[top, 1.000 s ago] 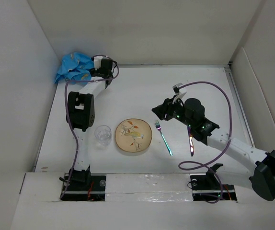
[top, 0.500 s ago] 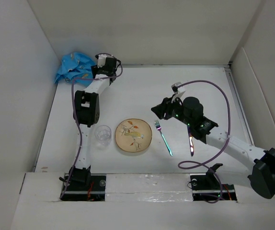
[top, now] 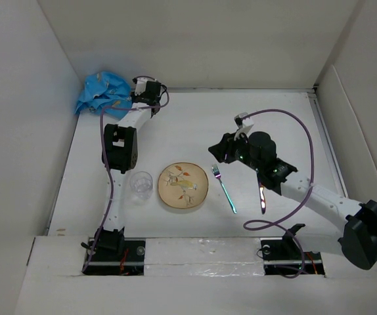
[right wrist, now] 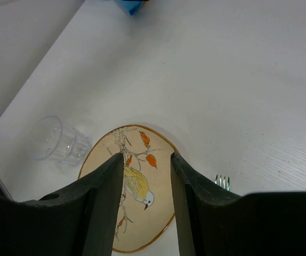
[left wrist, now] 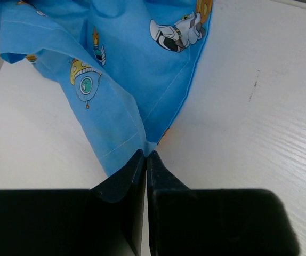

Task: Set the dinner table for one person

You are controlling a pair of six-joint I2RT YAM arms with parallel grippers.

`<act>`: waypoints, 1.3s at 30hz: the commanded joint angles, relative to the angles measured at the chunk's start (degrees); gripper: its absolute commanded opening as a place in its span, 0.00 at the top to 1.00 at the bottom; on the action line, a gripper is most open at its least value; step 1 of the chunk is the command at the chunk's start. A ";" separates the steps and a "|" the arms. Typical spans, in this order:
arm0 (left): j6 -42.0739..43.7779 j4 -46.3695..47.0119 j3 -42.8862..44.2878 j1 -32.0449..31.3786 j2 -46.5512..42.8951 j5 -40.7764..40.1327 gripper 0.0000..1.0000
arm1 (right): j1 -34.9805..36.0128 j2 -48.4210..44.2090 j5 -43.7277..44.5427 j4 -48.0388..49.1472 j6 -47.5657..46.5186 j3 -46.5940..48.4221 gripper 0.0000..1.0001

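White matte dinner table (top: 241, 108) lies open at far centre; crumpled blue cartoon-print cloth (top: 102, 92) blocks the far-left corner, round bird-painted plate (top: 183, 185) the near middle.

2 white arms (top: 320, 200) — black joints, looping purple cables, black wedge-shaped tool fingers (right wrist: 105, 213)

Dinner table (top: 195, 125), large flat white matte surface, roughly square, lying level

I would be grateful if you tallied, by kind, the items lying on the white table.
plate: 1
glass: 1
fork: 1
knife: 1
blue placemat: 1
Total: 5
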 commanded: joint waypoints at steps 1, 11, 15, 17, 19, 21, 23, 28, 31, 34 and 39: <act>1.91 1.37 -1.57 -0.30 -4.88 -3.36 1.00 | -0.34 -0.42 2.22 0.18 -0.84 2.99 0.54; 3.94 1.38 -1.58 -0.30 -6.12 -3.80 0.53 | -0.34 0.02 0.38 0.09 -0.85 3.34 0.54; 4.02 1.73 -0.96 -0.30 -5.94 -1.34 0.40 | 0.18 0.29 0.11 0.36 -1.11 3.43 0.54; 4.37 1.91 -0.35 -0.30 -5.59 -0.29 0.40 | 0.18 0.55 -0.07 0.27 -1.11 3.69 0.54; 4.90 2.17 0.26 -0.30 -5.15 0.86 0.41 | 0.18 0.99 -0.24 0.44 -1.20 3.70 0.54; 5.43 2.78 0.62 -0.30 -4.54 1.03 0.47 | 0.71 1.25 -0.50 0.44 -1.28 3.96 0.54; 6.22 4.01 0.97 -0.30 -3.92 1.21 0.49 | 0.71 1.69 -0.59 0.44 -1.37 4.05 0.54; 7.71 5.07 2.90 -0.30 -2.34 0.51 0.66 | 1.24 2.57 -0.07 -0.08 -1.81 4.57 0.54; 8.33 5.07 3.26 -0.30 -1.46 0.16 0.67 | 1.24 3.01 0.46 -0.44 -1.90 4.84 0.54; 9.29 5.59 2.38 -0.30 -1.11 -1.16 0.73 | 1.24 2.84 0.72 -0.61 -1.90 4.84 0.53; 9.56 7.35 -0.26 -0.30 -2.25 -3.97 1.00 | 1.24 2.66 1.07 -0.70 -1.99 4.75 0.54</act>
